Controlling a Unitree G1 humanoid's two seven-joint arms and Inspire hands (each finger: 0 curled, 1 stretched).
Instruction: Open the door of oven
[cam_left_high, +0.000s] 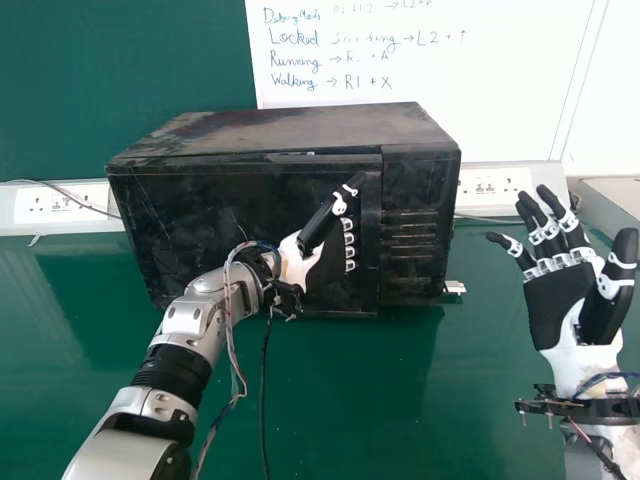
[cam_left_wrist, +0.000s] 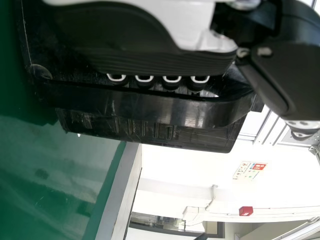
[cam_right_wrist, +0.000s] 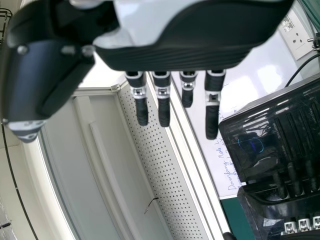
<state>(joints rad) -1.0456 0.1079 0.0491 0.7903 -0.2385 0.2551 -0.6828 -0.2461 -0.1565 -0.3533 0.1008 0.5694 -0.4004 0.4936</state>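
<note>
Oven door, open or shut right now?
Not swung open: the door spans the front of the oven, the left hand at its handle. Whether it's slightly ajar, I cannot tell.

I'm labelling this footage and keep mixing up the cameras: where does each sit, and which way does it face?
Head view: on the head, facing forward and down at the oven; the left arm reaches its handle, and the open right hand is raised.
Left wrist view: at the left wrist, facing past the left hand across the oven's front, into the room.
Right wrist view: at the right wrist, facing past the right hand towards the whiteboard and oven.
Both wrist views share the handle.
</note>
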